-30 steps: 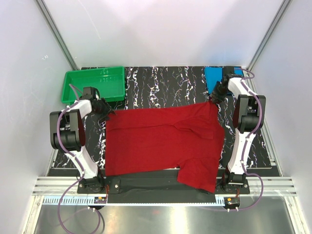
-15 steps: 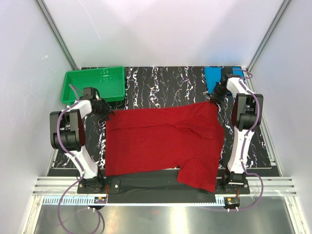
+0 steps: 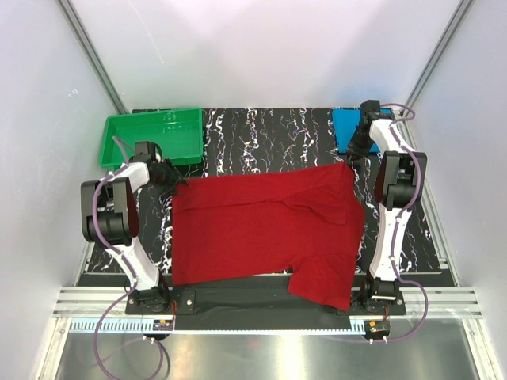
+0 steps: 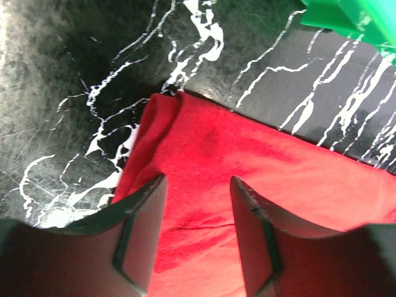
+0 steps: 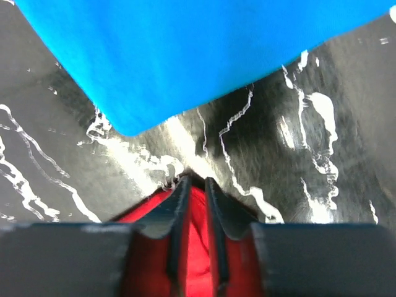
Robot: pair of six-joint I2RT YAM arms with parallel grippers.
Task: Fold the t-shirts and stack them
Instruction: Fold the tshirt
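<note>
Your right gripper has shifted back toward the blue shirt, jaws narrow, holding nothing just above the far corner of the red shirt. Your left gripper is unchanged, jaws wide over the opposite corner. It lies flat on the table.

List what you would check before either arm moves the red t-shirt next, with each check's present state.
1. Right claw shut on red t-shirt corner: not ok, it holds no cloth.
2. Left claw gripping its corner: not ok, jaws open above cloth.
3. Shirt fully on tabletop: not ok, near-right part overhangs.
4. Blue t-shirt folded, apart from red: ok.
5. Right grip firm enough: cannot tell.
</note>
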